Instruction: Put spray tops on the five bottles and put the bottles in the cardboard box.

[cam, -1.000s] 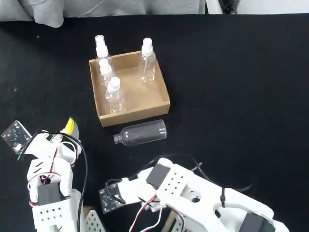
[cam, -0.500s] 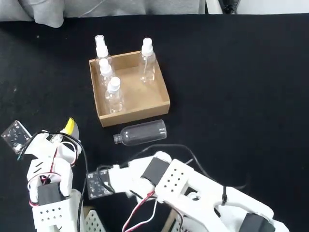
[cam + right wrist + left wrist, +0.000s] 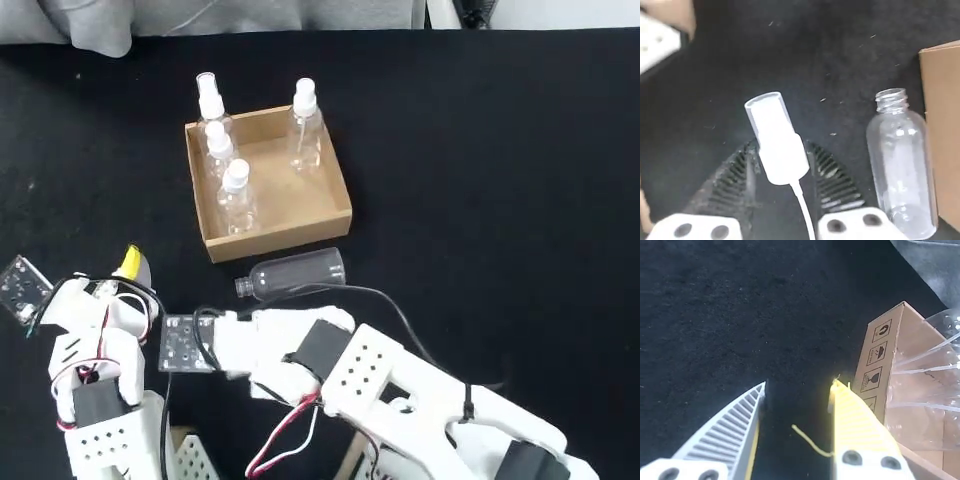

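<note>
White plastic is what the right gripper (image 3: 780, 150) has hold of: the last spray top (image 3: 776, 140) is clamped between its two black fingers, nozzle end outward and its thin tube trailing back toward the wrist.

Over the past second the right arm (image 3: 360, 375) has swung left and a little upward across the lower part of the high view. Its front end now lies just below the open bottle (image 3: 295, 274) rather than down by the bottom edge. The left arm (image 3: 95, 360) has edged slightly left in the same time. The left gripper (image 3: 797, 390) sits at the lower left with its fingers apart and nothing between them.

The open bottle lies on its side on the black cloth (image 3: 500, 200), just in front of the cardboard box (image 3: 275, 240), with its bare neck pointing left. In the right wrist view that neck is near the held top but not touching it.

The capped bottles (image 3: 236, 195) number four. Three stand in the box, and one is at its upper-left corner, inside or just behind the wall, I can't tell.

To my eye this is the final cap on its way to the final bottle. Threading the tube into a bottle lying on its side looks fiddly, and the free left gripper may be needed to steady it.
</note>
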{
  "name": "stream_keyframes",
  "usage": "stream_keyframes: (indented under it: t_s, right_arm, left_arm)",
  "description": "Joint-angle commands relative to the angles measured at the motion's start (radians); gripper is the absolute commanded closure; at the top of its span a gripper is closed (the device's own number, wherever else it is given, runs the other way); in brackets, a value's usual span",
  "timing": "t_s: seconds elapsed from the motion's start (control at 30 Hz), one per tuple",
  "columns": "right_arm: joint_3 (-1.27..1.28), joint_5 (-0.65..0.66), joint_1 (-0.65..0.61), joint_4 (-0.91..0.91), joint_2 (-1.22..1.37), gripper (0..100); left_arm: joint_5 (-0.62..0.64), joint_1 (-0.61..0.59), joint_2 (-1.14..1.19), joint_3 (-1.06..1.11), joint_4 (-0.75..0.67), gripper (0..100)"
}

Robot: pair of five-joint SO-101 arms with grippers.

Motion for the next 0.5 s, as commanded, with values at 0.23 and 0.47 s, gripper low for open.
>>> stream_keyframes:
  t_s: [0.23, 0.47]
  right_arm:
    - [-0.093, -0.158, -0.014, -0.163, -0.024, 98.4]
    - [-0.185, -0.235, -0.012, -0.157, 0.054, 98.4]
  left_arm:
    - [-0.002, -0.113, -0.009, -0.051, -0.026, 81]
    - [-0.002, -0.113, -0.009, -0.051, -0.026, 81]
